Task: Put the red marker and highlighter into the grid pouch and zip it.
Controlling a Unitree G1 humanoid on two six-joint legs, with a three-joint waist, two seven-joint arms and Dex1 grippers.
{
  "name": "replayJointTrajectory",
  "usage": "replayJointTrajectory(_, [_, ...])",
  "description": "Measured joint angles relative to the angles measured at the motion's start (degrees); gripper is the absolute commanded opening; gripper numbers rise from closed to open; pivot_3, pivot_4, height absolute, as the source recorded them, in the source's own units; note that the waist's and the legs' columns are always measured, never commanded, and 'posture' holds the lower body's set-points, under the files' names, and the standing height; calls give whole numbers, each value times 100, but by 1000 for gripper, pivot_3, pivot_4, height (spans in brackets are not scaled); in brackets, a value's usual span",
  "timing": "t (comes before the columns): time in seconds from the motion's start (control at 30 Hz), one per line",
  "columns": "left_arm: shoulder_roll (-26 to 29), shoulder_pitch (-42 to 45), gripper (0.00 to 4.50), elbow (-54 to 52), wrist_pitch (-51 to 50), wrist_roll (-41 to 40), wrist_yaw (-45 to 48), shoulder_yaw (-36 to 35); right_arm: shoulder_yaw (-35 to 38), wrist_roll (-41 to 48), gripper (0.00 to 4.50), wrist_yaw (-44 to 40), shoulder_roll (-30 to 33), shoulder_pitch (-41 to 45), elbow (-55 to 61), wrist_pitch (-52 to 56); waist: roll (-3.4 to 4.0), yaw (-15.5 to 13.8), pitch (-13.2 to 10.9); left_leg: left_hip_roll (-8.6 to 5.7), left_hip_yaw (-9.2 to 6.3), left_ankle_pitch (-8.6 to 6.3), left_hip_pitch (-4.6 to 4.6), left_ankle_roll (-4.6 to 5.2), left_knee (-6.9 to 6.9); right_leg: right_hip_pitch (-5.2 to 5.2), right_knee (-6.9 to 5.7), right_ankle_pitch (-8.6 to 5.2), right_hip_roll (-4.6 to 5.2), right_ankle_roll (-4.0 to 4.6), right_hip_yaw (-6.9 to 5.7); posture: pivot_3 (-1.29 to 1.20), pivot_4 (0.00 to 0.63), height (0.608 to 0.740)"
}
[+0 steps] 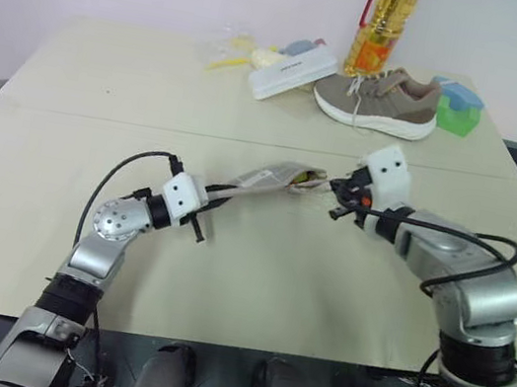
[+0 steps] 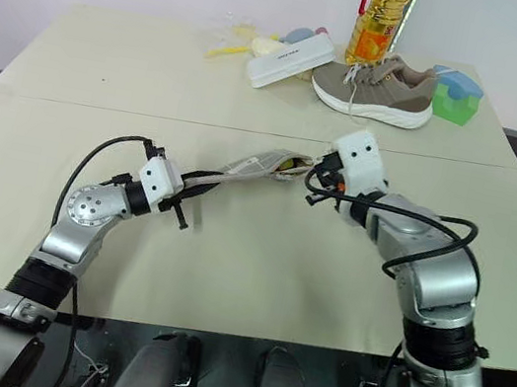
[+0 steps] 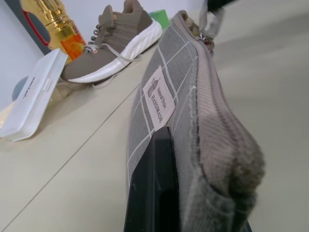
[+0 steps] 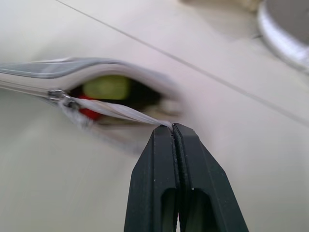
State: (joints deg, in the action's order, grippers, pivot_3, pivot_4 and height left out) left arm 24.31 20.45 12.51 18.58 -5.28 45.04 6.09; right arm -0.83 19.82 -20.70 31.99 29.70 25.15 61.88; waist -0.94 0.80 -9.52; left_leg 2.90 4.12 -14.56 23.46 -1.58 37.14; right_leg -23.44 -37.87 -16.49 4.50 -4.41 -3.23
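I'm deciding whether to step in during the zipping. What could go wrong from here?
The right gripper pinches only the thin cord pull; it could slip free under tension. The grid pouch is still partly open, and the highlighter and red marker sit right at the mouth, so the slider might snag them. The left gripper clamps just one end, so the pouch could twist.

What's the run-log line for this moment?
stage: zipping | left hand: shut on pouch end | right hand: shut on zipper cord | marker, highlighter: inside | zip: part open

Both arms raised, jaws clamped tight.
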Motion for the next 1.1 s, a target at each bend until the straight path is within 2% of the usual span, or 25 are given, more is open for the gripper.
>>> replayJointTrajectory(0.47, [74,-30,0,325,395,91,5,-1,115,-166,47,12,194,-74,-190,-216,0,-5,0,1,1,0,0,0,0,0,0,0,1,0,0,0,150,740])
replayJointTrajectory(0.7, [266,-194,0,393,476,96,142,7,-158,-446,47,4,487,-373,-275,-365,0,2,0,3,3,0,0,0,-1,-2,0,0,1,0,0,0,150,740])
replayJointTrajectory(0.73, [278,-222,322,394,411,69,212,5,-207,-445,11,-48,511,-413,-234,-371,0,3,0,3,3,0,0,0,-1,-2,0,0,1,0,0,0,150,740])
replayJointTrajectory(0.83, [338,-353,1494,367,50,-149,408,-19,-228,-271,915,-383,552,-578,71,-367,0,4,0,4,2,0,0,0,-2,-2,1,0,1,0,0,0,150,740])
replayJointTrajectory(0.87, [375,-411,1930,347,-58,-185,463,-23,-222,-182,1326,-513,558,-650,196,-365,0,2,0,4,1,0,0,0,-2,-2,1,0,0,0,0,0,150,740])
replayJointTrajectory(1.0, [529,-635,4033,97,-371,-278,475,-96,-118,128,3474,-1025,813,-1120,661,-506,-4,-22,-2,5,-4,-1,1,1,-2,1,8,0,6,0,0,0,150,740])
replayJointTrajectory(1.1, [738,-904,4033,-119,-596,-409,431,-349,279,302,3474,-1473,1107,-1835,924,-868,-4,-21,-2,5,-19,-2,1,3,-5,7,21,0,7,-1,0,0,150,740])
